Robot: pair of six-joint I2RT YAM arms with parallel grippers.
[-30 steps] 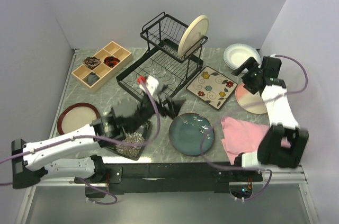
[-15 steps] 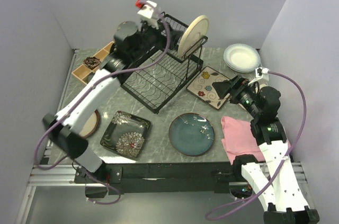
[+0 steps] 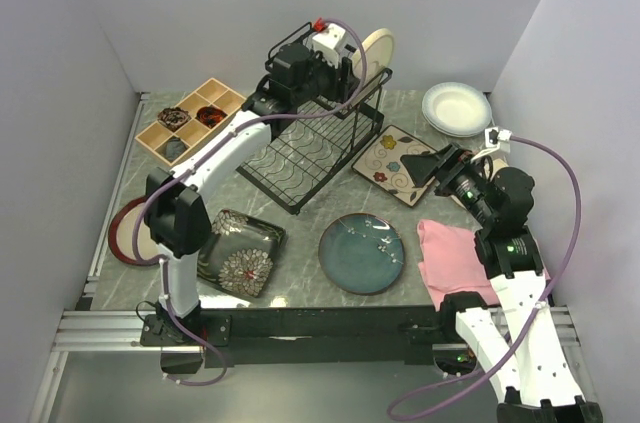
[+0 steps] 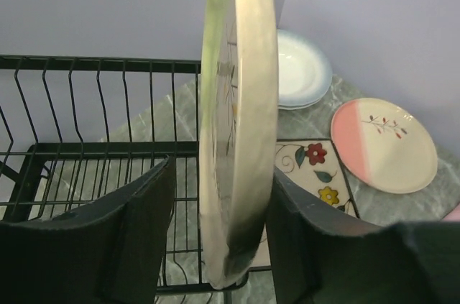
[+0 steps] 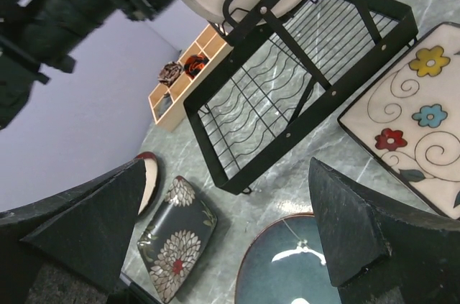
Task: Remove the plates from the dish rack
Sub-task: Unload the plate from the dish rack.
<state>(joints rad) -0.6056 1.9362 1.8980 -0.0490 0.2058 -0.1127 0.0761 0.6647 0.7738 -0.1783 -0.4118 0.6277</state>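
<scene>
Cream plate [image 4: 241, 124] between part-open left tool [image 4: 219, 246]

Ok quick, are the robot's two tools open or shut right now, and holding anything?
Left tool: open, one finger each side of the cream plate in the rack, not pinching yet.
Right tool: wide open, holding nothing.

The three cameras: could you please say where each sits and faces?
Top external: above and behind, looking down on the table; both arms show.
Left wrist: up at the dish rack, facing the upright cream plate between its fingers.
Right wrist: over the right side, facing the rack; its fingers show.
Both wrist views share the flowered square plate.
</scene>
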